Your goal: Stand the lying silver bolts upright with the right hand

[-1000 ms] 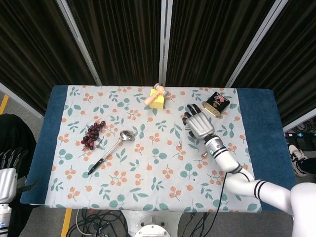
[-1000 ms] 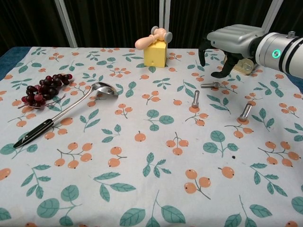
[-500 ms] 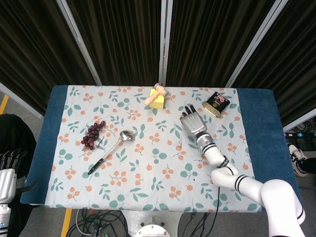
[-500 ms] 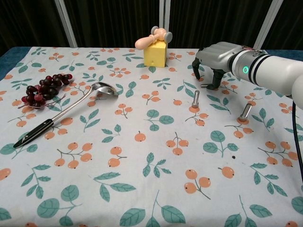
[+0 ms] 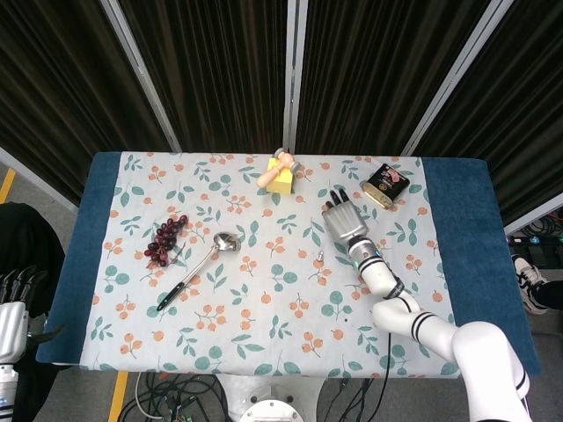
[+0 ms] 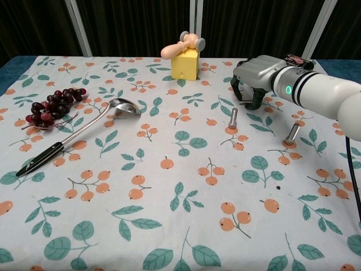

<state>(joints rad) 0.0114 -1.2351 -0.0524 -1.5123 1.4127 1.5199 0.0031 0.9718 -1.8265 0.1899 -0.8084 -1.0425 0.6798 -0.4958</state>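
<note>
One silver bolt (image 6: 244, 103) lies on the flowered cloth at the back right, partly hidden under my right hand (image 6: 255, 78). The hand arches over it with fingers (image 6: 257, 99) curled down on either side, and the bolt still lies flat. In the head view the right hand (image 5: 345, 221) covers that bolt. In front of the hand one bolt (image 6: 233, 118) stands upright, also seen from above as a small bolt (image 5: 320, 257). Further right another bolt (image 6: 292, 134) stands, leaning slightly. My left hand (image 5: 12, 303) hangs off the table's left edge, holding nothing.
A yellow cheese block (image 6: 185, 64) with a wooden toy on top stands at the back centre. Dark grapes (image 6: 51, 106) and a black-handled ladle (image 6: 79, 132) lie on the left. A black and gold tin (image 5: 385, 185) sits behind the right hand.
My right hand has moved left and down from beside the tin until it arches over the lying bolt. The two standing bolts have not moved.
</note>
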